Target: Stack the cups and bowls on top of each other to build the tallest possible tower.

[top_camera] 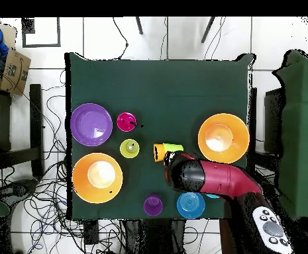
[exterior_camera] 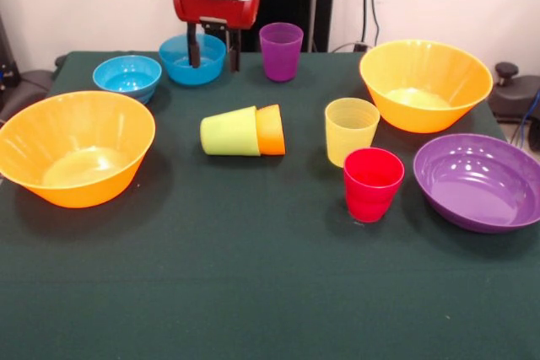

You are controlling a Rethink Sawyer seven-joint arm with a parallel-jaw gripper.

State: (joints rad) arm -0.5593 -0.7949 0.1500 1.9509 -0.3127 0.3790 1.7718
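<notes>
Pincer point(exterior_camera: 213, 50) hangs with fingers apart, masking part of the deeper blue bowl point(exterior_camera: 181, 69); overhead, the arm point(top_camera: 212, 177) hides it.

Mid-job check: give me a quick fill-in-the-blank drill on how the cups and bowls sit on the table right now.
1. The lime green cup lies on its side with the ____ cup nested against it.
2. The red cup stands upright just in front of the ____ cup.
3. The hand hangs over the ____ bowl at the table's far edge.
4. The number of large orange bowls on the table is ____.

Missing words: orange; yellow; blue; two
</notes>
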